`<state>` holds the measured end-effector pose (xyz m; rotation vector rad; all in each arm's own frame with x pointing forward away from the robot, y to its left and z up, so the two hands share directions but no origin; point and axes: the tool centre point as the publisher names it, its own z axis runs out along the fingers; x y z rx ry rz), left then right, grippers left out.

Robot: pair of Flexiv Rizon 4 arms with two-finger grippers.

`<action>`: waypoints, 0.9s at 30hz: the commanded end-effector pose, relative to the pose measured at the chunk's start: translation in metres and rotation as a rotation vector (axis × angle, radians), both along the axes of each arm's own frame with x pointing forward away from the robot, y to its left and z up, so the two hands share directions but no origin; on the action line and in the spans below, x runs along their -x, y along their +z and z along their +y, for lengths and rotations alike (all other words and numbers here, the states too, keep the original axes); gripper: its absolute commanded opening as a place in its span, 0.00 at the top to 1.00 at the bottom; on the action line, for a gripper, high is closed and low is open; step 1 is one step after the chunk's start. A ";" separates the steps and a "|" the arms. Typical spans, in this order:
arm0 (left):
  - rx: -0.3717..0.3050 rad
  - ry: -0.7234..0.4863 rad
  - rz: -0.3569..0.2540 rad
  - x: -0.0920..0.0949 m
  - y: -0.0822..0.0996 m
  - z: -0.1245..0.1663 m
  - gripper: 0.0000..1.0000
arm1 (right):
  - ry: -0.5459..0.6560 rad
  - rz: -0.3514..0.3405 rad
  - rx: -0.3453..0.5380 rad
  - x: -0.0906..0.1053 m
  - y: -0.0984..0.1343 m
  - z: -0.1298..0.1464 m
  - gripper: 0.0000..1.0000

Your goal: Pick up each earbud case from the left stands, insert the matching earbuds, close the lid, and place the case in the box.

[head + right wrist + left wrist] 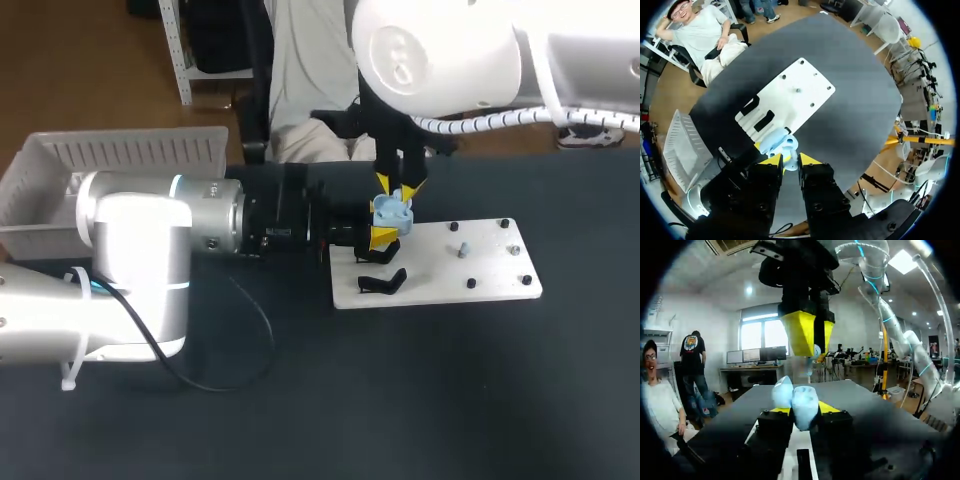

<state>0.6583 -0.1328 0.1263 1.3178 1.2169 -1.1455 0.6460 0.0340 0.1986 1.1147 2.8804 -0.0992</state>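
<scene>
Left gripper [385, 224] sits just right of the head view's centre, clamped on the pale blue earbud case [392, 209] and holding it above the left end of the white board [470, 262]. The right gripper [397, 186] hangs straight over it from the upper right, and that one seems to carry something small. With the two so close, a slightly off descent would likely knock the case askew or bump one gripper against the other. In the left wrist view the earbud case [801, 402] is pinched between the yellow tips, its lid apparently raised, with the right gripper [812, 335] directly above. The hold looks low on a rounded shell, so downward pressure may make it pivot or slip out. In the right wrist view the earbud case [776, 142] lies just ahead of the right gripper [790, 161], over the white board [795, 95] near the black stands [763, 120]. If dropped, it could land there, well apart from the grey box [682, 150].
</scene>
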 end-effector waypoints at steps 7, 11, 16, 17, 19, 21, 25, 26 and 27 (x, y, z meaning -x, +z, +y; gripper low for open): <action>0.003 0.009 -0.005 0.002 -0.001 0.000 1.00 | -0.025 0.014 -0.004 -0.003 -0.006 -0.003 1.00; 0.003 0.009 -0.005 0.002 -0.001 0.000 1.00 | -0.026 0.013 -0.017 -0.004 -0.007 -0.003 1.00; 0.003 0.009 -0.005 0.002 -0.001 0.000 1.00 | -0.025 0.011 -0.021 -0.006 -0.009 -0.003 1.00; 0.003 0.009 -0.005 0.002 -0.001 0.000 1.00 | -0.026 0.011 -0.020 -0.007 -0.010 -0.004 1.00; 0.003 0.009 -0.005 0.002 -0.001 0.000 1.00 | -0.027 0.013 -0.020 -0.008 -0.011 -0.004 1.00; 0.003 0.009 -0.005 0.002 -0.001 0.000 1.00 | -0.028 0.014 -0.021 -0.008 -0.012 -0.004 1.00; 0.003 0.009 -0.005 0.002 -0.001 0.000 1.00 | -0.028 0.014 -0.025 -0.009 -0.013 -0.004 1.00; 0.003 0.009 -0.005 0.002 -0.001 0.000 1.00 | -0.028 0.014 -0.025 -0.010 -0.014 -0.004 1.00; 0.003 0.009 -0.005 0.002 -0.001 0.000 1.00 | -0.027 0.015 -0.025 -0.010 -0.014 -0.004 1.00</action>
